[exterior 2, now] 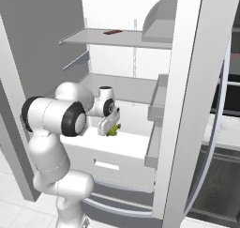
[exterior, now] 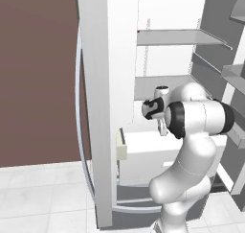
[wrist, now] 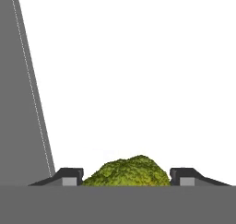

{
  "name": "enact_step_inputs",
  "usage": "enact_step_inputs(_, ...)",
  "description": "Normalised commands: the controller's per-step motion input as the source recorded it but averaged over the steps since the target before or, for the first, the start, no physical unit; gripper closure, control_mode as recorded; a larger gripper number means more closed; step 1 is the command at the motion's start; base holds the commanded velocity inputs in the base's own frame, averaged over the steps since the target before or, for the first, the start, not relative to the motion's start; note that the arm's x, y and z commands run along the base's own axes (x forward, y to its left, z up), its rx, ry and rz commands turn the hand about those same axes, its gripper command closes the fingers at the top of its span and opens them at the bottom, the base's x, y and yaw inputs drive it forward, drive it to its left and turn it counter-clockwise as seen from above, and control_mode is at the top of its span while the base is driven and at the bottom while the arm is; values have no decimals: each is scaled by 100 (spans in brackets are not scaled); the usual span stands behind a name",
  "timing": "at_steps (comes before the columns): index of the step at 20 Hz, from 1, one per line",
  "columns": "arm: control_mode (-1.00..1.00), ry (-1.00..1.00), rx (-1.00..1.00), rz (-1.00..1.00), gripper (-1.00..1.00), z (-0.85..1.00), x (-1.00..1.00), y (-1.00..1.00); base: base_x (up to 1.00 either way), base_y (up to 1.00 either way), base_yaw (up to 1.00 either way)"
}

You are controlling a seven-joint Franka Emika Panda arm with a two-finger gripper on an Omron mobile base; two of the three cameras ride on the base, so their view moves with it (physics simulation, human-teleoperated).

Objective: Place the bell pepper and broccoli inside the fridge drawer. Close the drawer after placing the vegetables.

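My gripper (exterior 2: 110, 127) points down over the fridge drawer (exterior 2: 129, 157), a wide white box pulled out of the open fridge, with a small handle slot in its front. Its fingers are shut on the broccoli (exterior 2: 114, 130), a green-yellow floret that hangs just above the drawer's inside. In the hand view the broccoli (wrist: 127, 172) sits between the two dark fingertips (wrist: 69, 176), with the drawer's white floor behind it. From the left base view the gripper (exterior: 163, 129) is over the drawer (exterior: 143, 153), partly behind my own arm. The bell pepper is out of view.
Both fridge doors stand open: one (exterior: 98, 107) close on the left, the other (exterior 2: 190, 105) on the right with door bins (exterior 2: 157, 107). A shelf (exterior 2: 112, 37) with a small dark item (exterior 2: 112, 32) lies above. A grey lower drawer (exterior 2: 117, 201) sits beneath.
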Motion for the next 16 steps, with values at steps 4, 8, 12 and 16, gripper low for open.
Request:
enact_step_inputs(4,-100,0,2,2,100,-34,0,0,0,0,0)
enact_step_inputs(8,-100,0,2,1,100,-32,0,0,0,0,0)
enact_step_inputs(12,-100,0,2,0,100,-38,0,0,0,0,0)
enact_step_inputs(16,-100,0,2,0,100,-31,0,0,0,0,0)
